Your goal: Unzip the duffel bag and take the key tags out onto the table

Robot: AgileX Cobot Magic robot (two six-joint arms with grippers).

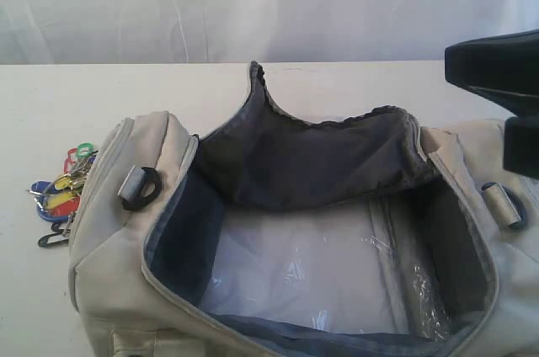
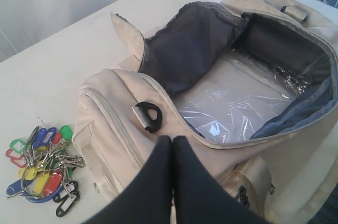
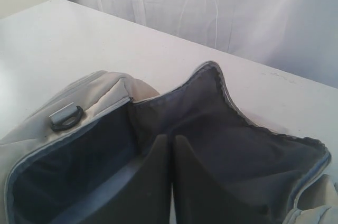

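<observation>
The duffel bag [image 1: 109, 290] lies on the white table [image 1: 34, 121] and fills the near part of the exterior view. Its top is unzipped and stands wide open, so that the dark grey-blue lining [image 1: 181, 239] and a sheet of clear plastic [image 1: 295, 281] on its floor can be seen. The left hand [image 2: 172, 147] hovers in front of the bag, away from the black strap ring [image 2: 148, 117]; its two dark fingers [image 2: 156, 176] are pressed one against the other at the tips and they hold nothing. The right hand [image 3: 170, 143] is over the open mouth of the bag, on the other side, and its fingers are also closed against each other with nothing between them; if it touches the lining cannot be told. In the exterior view only a black part of the right arm [image 1: 493, 66] shows, at the right edge above the right end of the bag. The key tags [image 1: 59, 201] are outside the bag and lie on the table just beside its left end, a small bunch in yellow, red, blue, green and black on metal rings. Behind the opening the top flap [image 1: 312, 163] stands up with its dark inner side toward the camera and its zipper edge wavy. Farther back the bare table reaches to a white curtain [image 1: 253, 3].
</observation>
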